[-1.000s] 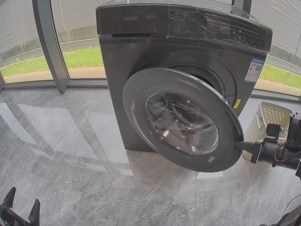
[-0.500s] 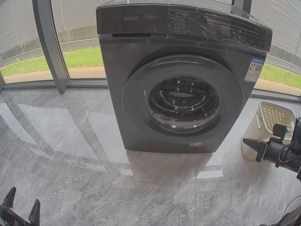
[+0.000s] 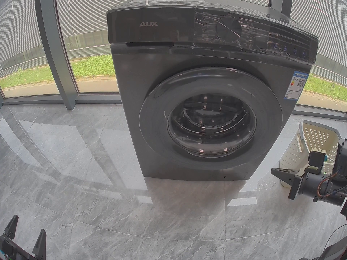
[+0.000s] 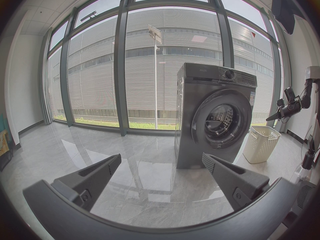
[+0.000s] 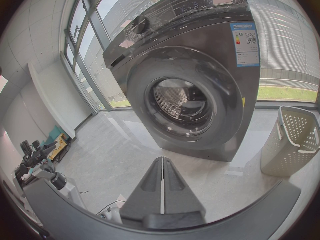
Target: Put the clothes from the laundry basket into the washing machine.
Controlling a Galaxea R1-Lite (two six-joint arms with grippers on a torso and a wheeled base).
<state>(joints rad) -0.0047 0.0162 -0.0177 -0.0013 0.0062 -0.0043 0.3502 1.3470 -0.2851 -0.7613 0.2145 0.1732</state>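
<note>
The dark grey washing machine (image 3: 209, 87) stands in front of me with its round glass door (image 3: 211, 118) closed flat against the front. A cream laundry basket (image 3: 311, 141) stands on the floor to its right; no clothes show inside it. My right gripper (image 3: 276, 171) is shut with nothing in it, held in the air a little right of the door and in front of the basket. My left gripper (image 3: 25, 232) is open low at the near left, far from the machine. In the wrist views: the machine (image 4: 213, 114), the basket (image 4: 261, 144), the door (image 5: 185, 100), the basket (image 5: 293, 140).
Glossy grey tile floor (image 3: 90, 170) stretches wide to the left of the machine. Tall windows with dark frames (image 3: 54, 44) stand behind it. The basket sits close to the machine's right side.
The washer door swung from partly open to closed. My right gripper shifted only a little, staying in front of the basket. The head view shifted slightly.
</note>
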